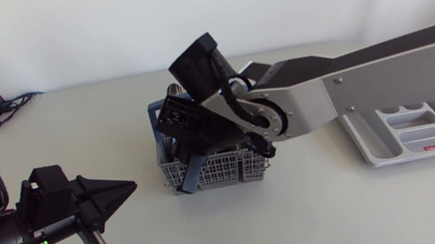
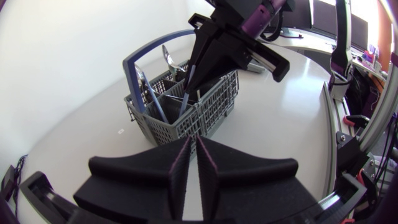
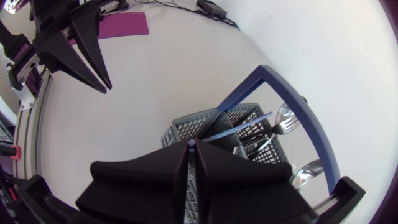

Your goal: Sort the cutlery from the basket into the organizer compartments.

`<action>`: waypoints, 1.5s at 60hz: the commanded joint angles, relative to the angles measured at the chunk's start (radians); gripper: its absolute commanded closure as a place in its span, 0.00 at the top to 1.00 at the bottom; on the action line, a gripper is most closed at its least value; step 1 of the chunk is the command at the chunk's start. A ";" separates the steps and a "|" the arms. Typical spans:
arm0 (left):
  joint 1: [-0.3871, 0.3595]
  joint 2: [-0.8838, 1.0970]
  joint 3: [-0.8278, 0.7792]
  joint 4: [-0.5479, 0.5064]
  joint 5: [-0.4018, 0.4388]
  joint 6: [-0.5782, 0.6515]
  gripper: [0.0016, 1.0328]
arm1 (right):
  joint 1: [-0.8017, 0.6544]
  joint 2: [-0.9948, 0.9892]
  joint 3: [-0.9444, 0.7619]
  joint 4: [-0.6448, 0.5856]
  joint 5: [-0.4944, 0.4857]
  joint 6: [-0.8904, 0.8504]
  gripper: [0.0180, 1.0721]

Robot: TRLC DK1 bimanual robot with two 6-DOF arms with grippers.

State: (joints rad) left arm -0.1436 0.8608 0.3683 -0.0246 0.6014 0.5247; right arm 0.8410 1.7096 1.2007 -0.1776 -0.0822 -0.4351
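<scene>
Basket (image 1: 227, 174) stood mid-counter with cutlery upright in it: a fork (image 3: 283, 126) and spoons among the cells. Right tool (image 3: 191, 146) was above the basket beside its blue handle arch, fingers nearly together, pinching the end of a slim utensil (image 3: 239, 126) that slanted across the cells. Step judged: pickup from the basket, nothing yet delivered. Next move calls for a straight lift clear of the arch and basket rim, then a carry to the organizer (image 1: 382, 151), which lay well apart from the basket on the right arm's side. Bare counter lay between the basket and the organizer. Left tool (image 1: 126, 190) sat well apart on the basket's opposite side, fingers pressed together, empty, tips toward the basket.
</scene>
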 commanded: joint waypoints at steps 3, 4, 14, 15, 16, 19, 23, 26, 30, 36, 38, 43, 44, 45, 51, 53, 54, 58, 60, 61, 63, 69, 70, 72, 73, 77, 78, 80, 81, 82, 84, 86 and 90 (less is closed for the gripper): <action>-0.008 -0.019 -0.025 -0.003 -0.003 0.015 0.10 | 0.012 -0.016 0.080 -0.106 -0.025 0.009 0.06; -0.008 -0.019 -0.025 -0.003 -0.003 0.015 0.10 | 0.012 -0.018 0.089 -0.122 -0.030 0.012 0.06; -0.027 -0.039 -0.026 -0.014 -0.020 0.015 0.10 | 0.029 -0.045 0.145 -0.221 -0.031 0.032 0.05; -0.030 -0.042 -0.026 -0.014 -0.025 0.015 0.10 | 0.030 -0.047 0.152 -0.235 -0.031 0.033 0.06; -0.033 -0.045 -0.026 -0.014 -0.028 0.015 0.10 | 0.030 -0.050 0.160 -0.246 -0.031 0.033 0.06; -0.040 -0.052 -0.028 -0.015 -0.032 0.014 0.10 | 0.032 -0.051 0.188 -0.283 -0.031 0.036 0.05; -0.047 -0.059 -0.026 -0.023 -0.038 0.014 0.09 | 0.036 -0.051 0.237 -0.342 -0.031 0.038 0.06; -0.051 -0.066 -0.028 -0.024 -0.048 0.012 0.10 | 0.038 -0.051 0.277 -0.392 -0.031 0.038 0.06; -0.056 -0.074 -0.026 -0.032 -0.049 0.012 0.10 | 0.041 -0.050 0.326 -0.451 -0.031 0.038 0.06; -0.059 -0.083 -0.028 -0.038 -0.054 0.012 0.09 | 0.046 -0.051 0.395 -0.533 -0.031 0.039 0.06; -0.059 -0.085 -0.029 -0.040 -0.054 0.012 0.10 | 0.049 -0.051 0.415 -0.557 -0.031 0.039 0.06; -0.060 -0.088 -0.031 -0.040 -0.057 0.012 0.10 | 0.052 -0.053 0.454 -0.605 -0.031 0.049 0.06; -0.060 -0.088 -0.031 -0.040 -0.058 0.012 0.10 | 0.052 -0.056 0.461 -0.612 -0.031 0.049 0.06; -0.062 -0.088 -0.029 -0.040 -0.058 0.012 0.10 | 0.052 -0.059 0.464 -0.619 -0.031 0.050 0.06; -0.063 -0.092 -0.028 -0.043 -0.066 0.012 0.10 | 0.056 -0.085 0.482 -0.662 -0.030 0.059 0.06; -0.067 -0.095 -0.028 -0.044 -0.071 0.012 0.10 | 0.056 -0.094 0.485 -0.677 -0.025 0.062 0.05; -0.067 -0.097 -0.028 -0.044 -0.074 0.012 0.10 | 0.056 -0.100 0.487 -0.683 -0.024 0.064 0.06; -0.068 -0.100 -0.028 -0.044 -0.077 0.012 0.10 | 0.056 -0.128 0.487 -0.711 -0.008 0.067 0.06; -0.068 -0.101 -0.028 -0.044 -0.078 0.012 0.10 | 0.056 -0.142 0.487 -0.726 -0.004 0.072 0.05; -0.068 -0.103 -0.028 -0.044 -0.080 0.012 0.10 | 0.056 -0.150 0.487 -0.735 0.004 0.072 0.06; -0.068 -0.105 -0.029 -0.044 -0.083 0.012 0.10 | 0.053 -0.168 0.484 -0.752 0.016 0.073 0.06; -0.068 -0.115 -0.031 -0.044 -0.083 0.012 0.10 | 0.044 -0.232 0.456 -0.798 0.055 0.088 0.06; -0.068 -0.117 -0.031 -0.044 -0.083 0.012 0.09 | 0.041 -0.246 0.448 -0.810 0.062 0.091 0.06; -0.068 -0.118 -0.032 -0.044 -0.083 0.012 0.10 | 0.032 -0.272 0.431 -0.830 0.075 0.099 0.06; -0.068 -0.118 -0.034 -0.044 -0.083 0.012 0.09 | 0.024 -0.285 0.424 -0.839 0.079 0.101 0.05; -0.068 -0.118 -0.035 -0.043 -0.084 0.014 0.10 | -0.016 -0.335 0.385 -0.879 0.085 0.108 0.06; -0.070 -0.118 -0.035 -0.043 -0.084 0.014 0.10 | -0.026 -0.343 0.376 -0.890 0.087 0.108 0.06; -0.070 -0.118 -0.035 -0.043 -0.084 0.014 0.10 | -0.057 -0.364 0.356 -0.907 0.087 0.108 0.05; -0.070 -0.118 -0.035 -0.043 -0.084 0.014 0.09 | -0.079 -0.375 0.342 -0.913 0.087 0.108 0.05; -0.071 -0.118 -0.035 -0.043 -0.084 0.014 0.09 | -0.097 -0.384 0.330 -0.919 0.088 0.107 0.06; -0.074 -0.118 -0.035 -0.041 -0.084 0.014 0.09 | -0.134 -0.398 0.310 -0.933 0.087 0.102 0.05; -0.076 -0.118 -0.035 -0.041 -0.086 0.014 0.09 | -0.174 -0.412 0.290 -0.947 0.088 0.093 0.06; -0.083 -0.117 -0.034 -0.040 -0.092 0.014 0.09 | -0.269 -0.430 0.258 -0.962 0.082 0.065 0.06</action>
State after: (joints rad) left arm -0.2142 0.7506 0.3576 -0.0624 0.5152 0.5247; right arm 0.6582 1.2926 1.5177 -1.1084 -0.0021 -0.3523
